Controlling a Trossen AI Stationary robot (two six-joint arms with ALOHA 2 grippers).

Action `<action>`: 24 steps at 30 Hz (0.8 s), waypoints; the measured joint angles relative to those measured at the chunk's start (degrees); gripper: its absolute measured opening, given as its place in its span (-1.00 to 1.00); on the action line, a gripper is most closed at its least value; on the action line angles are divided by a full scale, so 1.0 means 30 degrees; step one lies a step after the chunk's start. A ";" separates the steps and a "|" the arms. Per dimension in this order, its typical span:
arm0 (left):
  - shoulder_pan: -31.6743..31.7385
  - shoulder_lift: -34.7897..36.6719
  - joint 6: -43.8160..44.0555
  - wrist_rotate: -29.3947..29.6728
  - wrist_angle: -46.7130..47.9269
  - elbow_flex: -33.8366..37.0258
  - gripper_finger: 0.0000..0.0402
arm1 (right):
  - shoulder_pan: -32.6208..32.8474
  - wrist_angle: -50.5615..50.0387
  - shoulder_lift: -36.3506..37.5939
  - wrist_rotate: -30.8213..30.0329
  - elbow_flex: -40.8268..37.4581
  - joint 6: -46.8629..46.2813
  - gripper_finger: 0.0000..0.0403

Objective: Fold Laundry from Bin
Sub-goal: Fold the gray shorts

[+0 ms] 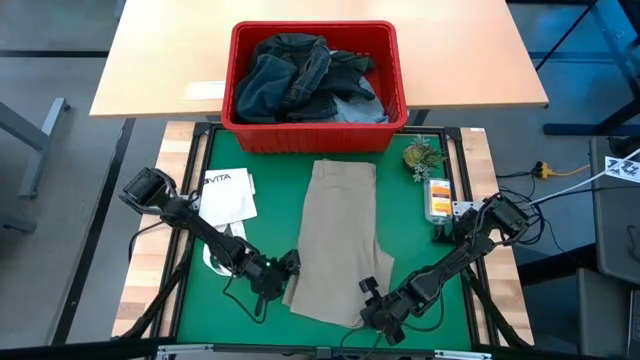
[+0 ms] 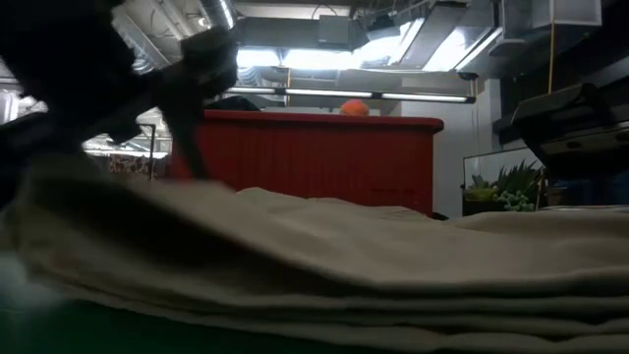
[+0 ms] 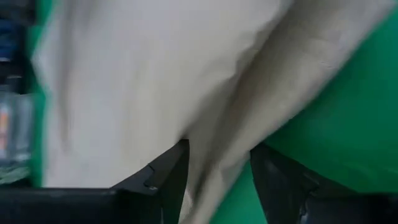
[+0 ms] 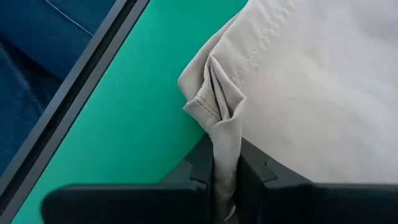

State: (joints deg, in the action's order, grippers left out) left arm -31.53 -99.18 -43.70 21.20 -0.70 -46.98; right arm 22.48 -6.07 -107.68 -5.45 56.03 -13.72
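Note:
Beige trousers (image 1: 340,240) lie flat on the green mat, waist toward the red bin (image 1: 315,135), legs toward the near edge. The bin stands at the far side and holds dark and light blue jeans (image 1: 300,75). My left gripper (image 1: 288,268) is low at the trousers' near left edge. It is open, with the cloth's edge (image 3: 217,168) running between its fingers. My right gripper (image 1: 375,298) is at the near right corner, shut on the trousers. In the low view the trousers (image 2: 324,265) fill the foreground. My right gripper pinches a bunched corner of the trouser hem (image 4: 217,127) between its two fingers, in several folded layers. The fingers come low from the table's near right side. The rest of the trousers lies flat on the mat.
A white tote bag (image 1: 228,195) lies on the mat to the left. A small plant (image 1: 422,155) and an orange packet (image 1: 438,198) sit at the far right. The black frame edge (image 4: 81,106) runs beside the mat's near side.

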 joint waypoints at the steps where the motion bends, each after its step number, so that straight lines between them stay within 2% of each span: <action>1: 0.0000 0.0000 0.0014 0.0243 -0.0284 0.0000 -0.17 | 0.0000 0.0000 0.0000 0.0000 0.0000 -0.0005 -0.80; 7: -0.0412 0.0000 0.0316 0.0462 -0.0641 0.0000 -0.17 | 0.0000 0.0000 0.0000 0.0000 0.0000 -0.0015 -0.80; 16: -0.1544 0.0000 0.3827 0.1316 -0.0498 0.0000 -0.17 | 0.0000 0.0000 0.0000 -0.0007 0.0007 -0.0044 -0.80; 19: -0.2093 0.0000 0.3973 0.2283 -0.0506 0.0000 -0.17 | 0.0000 0.0000 0.0000 -0.0007 0.0007 -0.0044 -0.80; 24: -0.2441 0.0000 0.3435 0.2339 -0.0559 0.0000 -0.17 | 0.0000 0.0000 0.0000 -0.0015 0.0007 -0.0044 -0.80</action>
State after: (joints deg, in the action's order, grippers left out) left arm -38.85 -99.18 -33.40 28.22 -2.38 -46.98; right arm 22.48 -6.07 -107.68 -5.50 56.05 -13.85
